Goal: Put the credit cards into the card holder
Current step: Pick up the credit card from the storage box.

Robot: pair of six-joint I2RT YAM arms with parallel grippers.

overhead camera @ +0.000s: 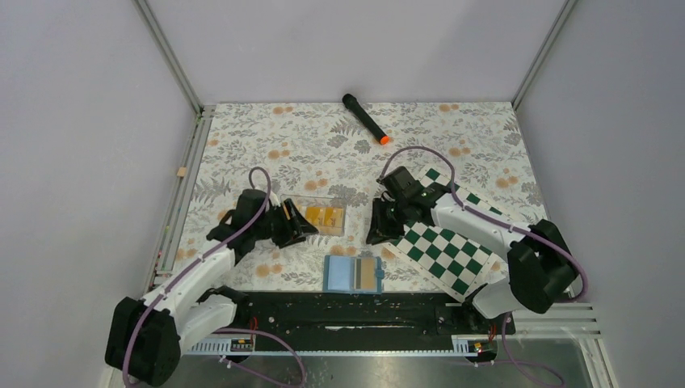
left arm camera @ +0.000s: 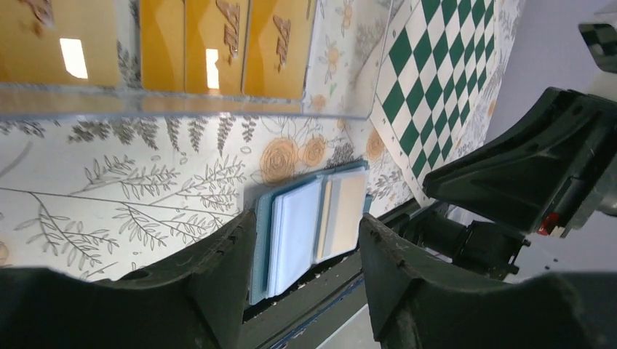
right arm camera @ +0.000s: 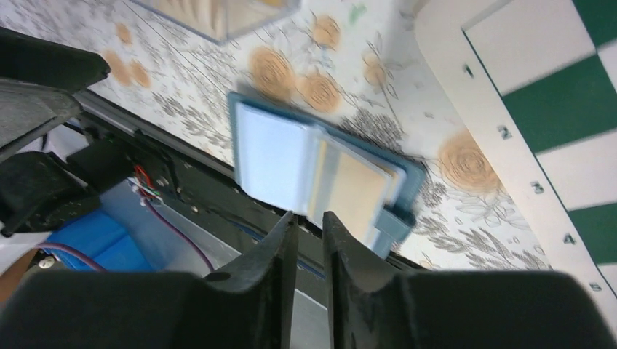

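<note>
Several orange-yellow credit cards [overhead camera: 321, 216] lie in a clear plastic tray [overhead camera: 300, 202]; they also show at the top of the left wrist view [left arm camera: 211, 43]. The blue card holder [overhead camera: 353, 275] lies open and flat near the table's front edge, its snap tab to the right. My left gripper [overhead camera: 305, 229] is open and empty beside the tray's left side; the card holder [left arm camera: 309, 229] shows beyond its fingers. My right gripper [overhead camera: 376, 236] hovers just behind the card holder [right arm camera: 320, 171], its jaws almost together with nothing between them.
A green-and-white chessboard [overhead camera: 452, 242] lies at the right under the right arm. A black microphone with an orange tip [overhead camera: 365, 119] lies at the back. The black mounting rail [overhead camera: 355, 311] runs along the front edge just below the card holder.
</note>
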